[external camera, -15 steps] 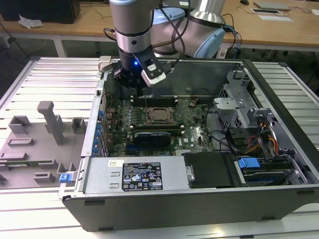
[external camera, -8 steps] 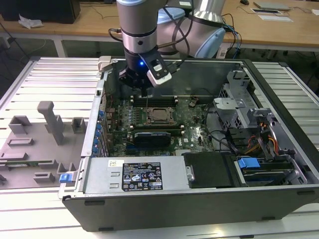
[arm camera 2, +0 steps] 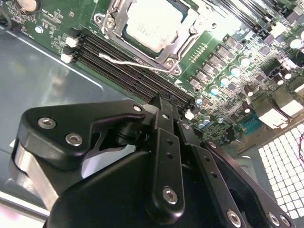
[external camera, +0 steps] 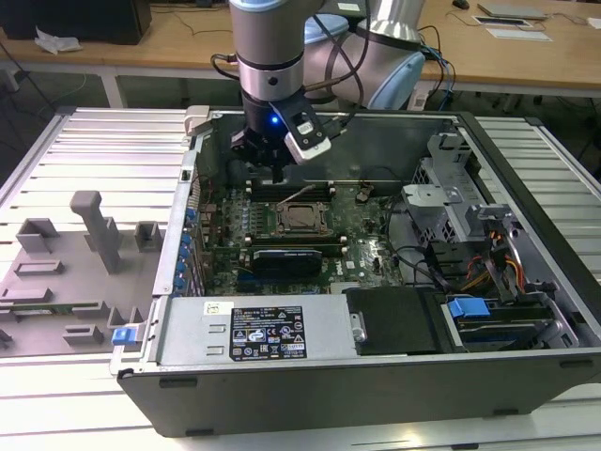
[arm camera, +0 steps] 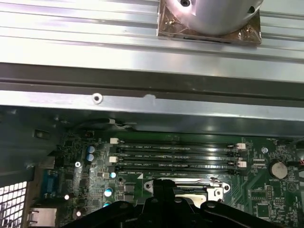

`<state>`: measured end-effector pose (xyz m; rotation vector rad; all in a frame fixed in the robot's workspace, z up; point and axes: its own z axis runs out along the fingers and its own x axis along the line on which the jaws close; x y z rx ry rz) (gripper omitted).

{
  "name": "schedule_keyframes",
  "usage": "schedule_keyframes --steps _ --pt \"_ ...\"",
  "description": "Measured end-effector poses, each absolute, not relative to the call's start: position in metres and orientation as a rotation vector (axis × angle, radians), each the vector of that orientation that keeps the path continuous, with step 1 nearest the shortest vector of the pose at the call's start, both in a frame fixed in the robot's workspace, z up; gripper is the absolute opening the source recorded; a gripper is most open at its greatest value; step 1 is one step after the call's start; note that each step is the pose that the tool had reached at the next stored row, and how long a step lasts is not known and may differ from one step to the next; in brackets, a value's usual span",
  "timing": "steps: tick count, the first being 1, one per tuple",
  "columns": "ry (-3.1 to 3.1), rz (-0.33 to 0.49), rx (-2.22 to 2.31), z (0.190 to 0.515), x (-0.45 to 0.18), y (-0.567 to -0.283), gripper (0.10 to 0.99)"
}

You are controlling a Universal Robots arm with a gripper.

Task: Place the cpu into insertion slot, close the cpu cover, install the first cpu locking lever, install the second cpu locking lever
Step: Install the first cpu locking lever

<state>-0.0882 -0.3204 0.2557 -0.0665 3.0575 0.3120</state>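
**Gripper poised over the memory slots, cpu seated in its socket**

The cpu (arm camera 2: pixel 154 23) is a flat square with a pale, matte metal top. It sits in the socket near the middle of the green motherboard (external camera: pixel 368 246). The cpu cover (arm camera 2: pixel 183 40), a thin silvery stamped frame, lies around the chip's raised top, with screw heads at its corners. A thin pale wire (arm camera 2: pixel 128 61) runs along the edge of the cover on the side facing the gripper.

The gripper (arm camera 2: pixel 164 102) is matte black, jointed with bright screws. Its fingers (arm camera 2: pixel 165 142) are pressed together into one narrow tip with nothing between them. The tip hangs above the long black memory slots (arm camera: pixel 175 156) just beside the cpu, apart from the cover. In the exterior view the gripper (external camera: pixel 279 178) stands just behind the cpu (external camera: pixel 302 217), close to the case's rear wall.

Around the cpu the board is crowded with capacitors, and a round coin battery (arm camera: pixel 278 168) lies nearby. The space straight above the chip is open.

The dark grey steel computer case (external camera: pixel 282 385) lies open on a ribbed aluminium table (external camera: pixel 94 150). Well off to the exterior view's left of the cpu stand grey block fixtures (external camera: pixel 99 230), and wooden desks (external camera: pixel 526 56) stand behind.
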Motion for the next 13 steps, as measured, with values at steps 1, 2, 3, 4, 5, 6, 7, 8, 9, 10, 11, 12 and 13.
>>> schedule_keyframes --steps 1,2,3,4,5,6,7,8,9,10,11,12,13 --pt "3.057 0.312 -0.067 0.256 -0.087 -0.320 0.106" --pt "3.057 0.312 -0.067 0.256 -0.086 -0.320 0.106" --pt "3.057 0.312 -0.067 0.256 -0.084 -0.320 0.106" --pt "3.057 0.312 -0.067 0.256 -0.083 -0.320 0.106" --pt "3.057 0.312 -0.067 0.256 -0.081 -0.320 0.106" --pt "3.057 0.312 -0.066 0.256 -0.078 -0.320 0.106" --pt "3.057 0.312 -0.066 0.256 -0.077 -0.320 0.106" --pt "3.057 0.312 -0.066 0.256 -0.075 -0.321 0.106" --pt "3.057 0.312 -0.067 0.256 -0.072 -0.321 0.106" --pt "3.058 0.312 -0.067 0.256 -0.070 -0.321 0.106" --pt "3.058 0.312 -0.066 0.256 -0.067 -0.321 0.106" --pt "3.058 0.312 -0.066 0.256 -0.063 -0.321 0.106" --pt "3.058 0.312 -0.067 0.256 -0.061 -0.321 0.106"
